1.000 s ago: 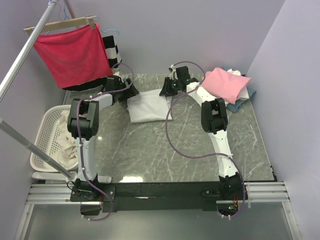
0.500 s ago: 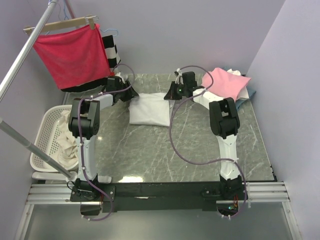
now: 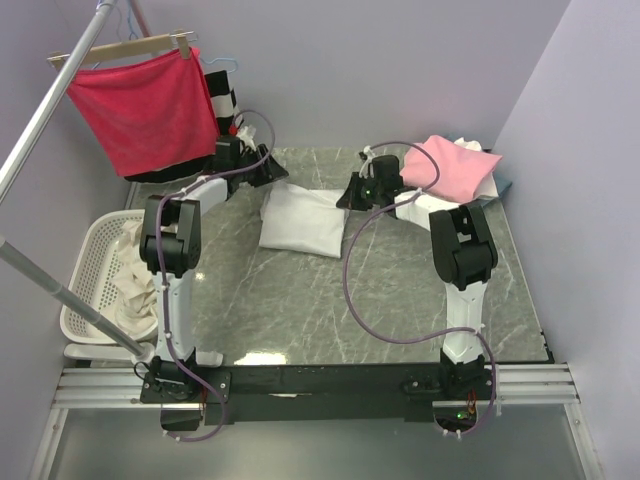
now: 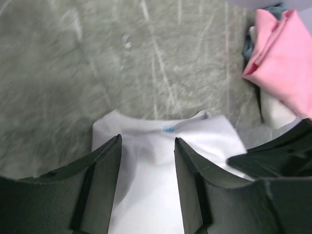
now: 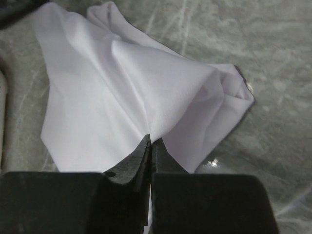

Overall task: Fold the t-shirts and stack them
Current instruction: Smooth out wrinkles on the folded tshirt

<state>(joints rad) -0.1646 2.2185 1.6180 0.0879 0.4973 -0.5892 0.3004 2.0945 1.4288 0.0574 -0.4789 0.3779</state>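
Observation:
A white t-shirt [image 3: 300, 218] with a small blue neck label [image 4: 169, 129] lies partly folded at the back middle of the table. My right gripper [image 5: 151, 138] is shut on a pinch of its cloth and lifts it into a peak at the shirt's right edge [image 3: 345, 195]. My left gripper [image 4: 147, 140] is open, its fingers [image 4: 105, 161] straddling the shirt's left part without holding it; in the top view it is at the back left [image 3: 268, 172]. A pink t-shirt [image 3: 452, 166] tops a stack at the back right, over white and blue-grey cloth.
A red cloth [image 3: 145, 108] hangs from a wooden hanger on a rack at the back left, with a black-and-white garment [image 3: 225, 100] behind it. A white laundry basket [image 3: 95, 275] with pale cloth stands left of the table. The marble table [image 3: 330, 300] runs to the front.
The right gripper has moved right and forward, dragging the white shirt's right edge with it. The left gripper has drawn back and partly closed.

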